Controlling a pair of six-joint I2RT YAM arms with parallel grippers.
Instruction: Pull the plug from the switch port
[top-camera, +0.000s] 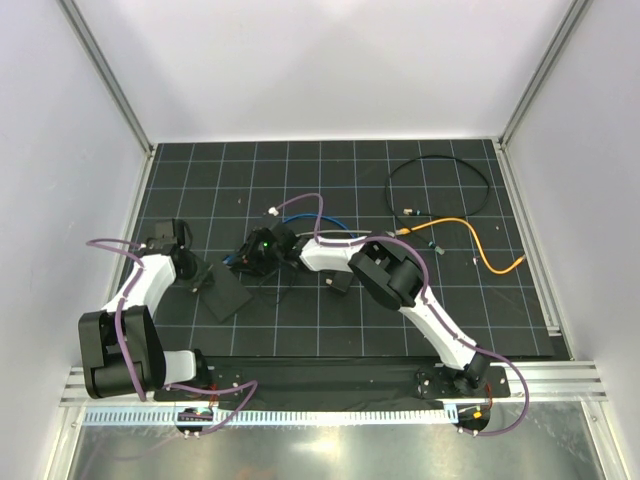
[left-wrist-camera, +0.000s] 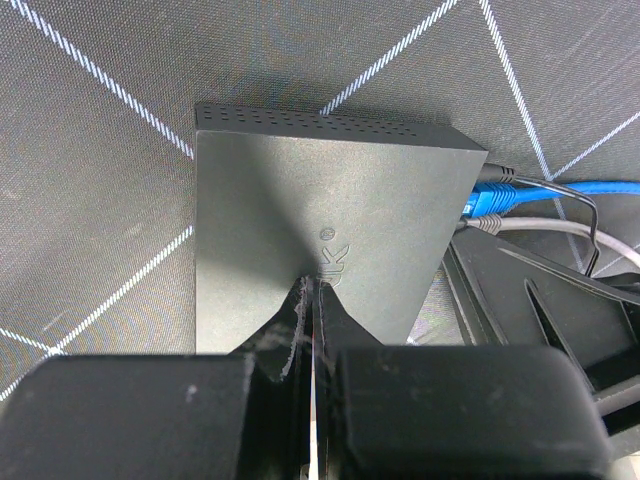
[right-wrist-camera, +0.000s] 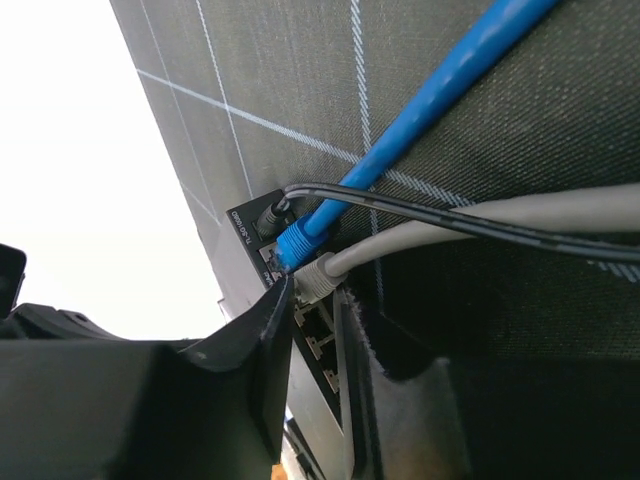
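The left hand (left-wrist-camera: 310, 292) rests closed on the switch (left-wrist-camera: 300, 200), while the open right hand (right-wrist-camera: 314, 305) at the grey plug (right-wrist-camera: 320, 272) could snag the blue cable (right-wrist-camera: 430, 100).

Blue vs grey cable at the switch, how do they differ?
The blue cable runs straight across the mat; the grey cable bends off sideways. The blue plug sits nearer the round power jack; the grey plug lies at the right tool's fingertips. Both are plugged into the switch.
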